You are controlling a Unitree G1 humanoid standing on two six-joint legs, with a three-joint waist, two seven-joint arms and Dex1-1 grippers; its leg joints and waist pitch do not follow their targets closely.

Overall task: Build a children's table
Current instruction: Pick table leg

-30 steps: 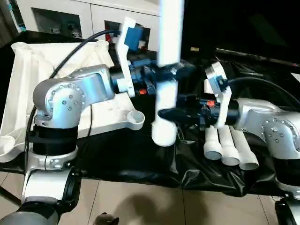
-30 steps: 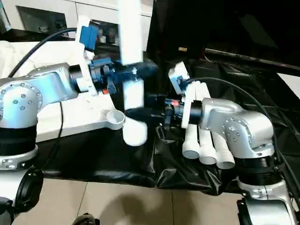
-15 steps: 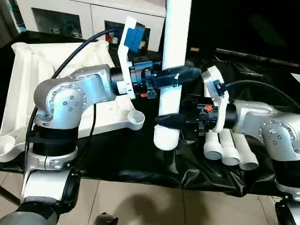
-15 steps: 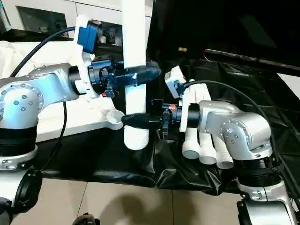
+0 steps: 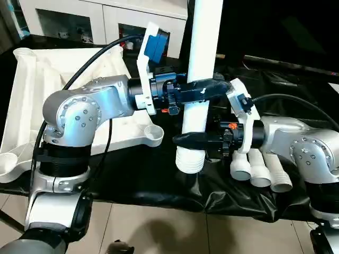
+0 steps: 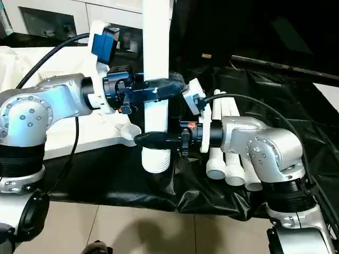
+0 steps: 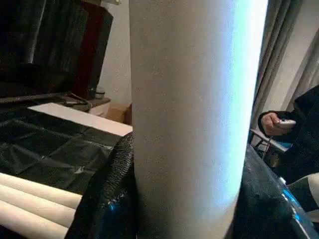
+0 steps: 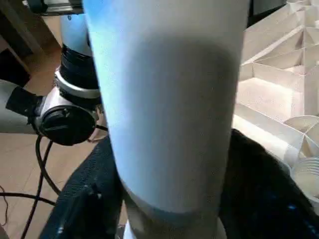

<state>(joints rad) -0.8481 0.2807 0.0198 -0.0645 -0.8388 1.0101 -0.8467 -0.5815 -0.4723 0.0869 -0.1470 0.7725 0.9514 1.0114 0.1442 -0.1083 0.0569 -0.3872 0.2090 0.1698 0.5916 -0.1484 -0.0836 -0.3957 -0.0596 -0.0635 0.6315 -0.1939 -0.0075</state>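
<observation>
The children's table top (image 5: 32,106) lies ribbed side up on the left of the black cloth, one round corner socket (image 5: 153,135) pointing toward me. A white tubular leg (image 5: 204,42) stands upright in the air, and my left gripper (image 5: 204,91) is shut on its middle. The leg's ribbed lower end (image 5: 189,159) hangs well above the cloth, right of that socket. My right gripper (image 5: 193,140) reaches in from the right and sits around the leg below the left one. Both wrist views show the leg close up (image 7: 189,99) (image 8: 169,99).
Three more white legs (image 5: 259,169) lie side by side on the black cloth (image 5: 159,180) under my right forearm. The cloth's front edge drops to a tiled floor. White cabinets stand behind. A person's hand (image 7: 279,123) holding a small device shows far off in the left wrist view.
The leg has come more upright and shifted slightly right, and its lower end sits a little lower. My right gripper sits a little lower on it. The left gripper's hold is unchanged.
</observation>
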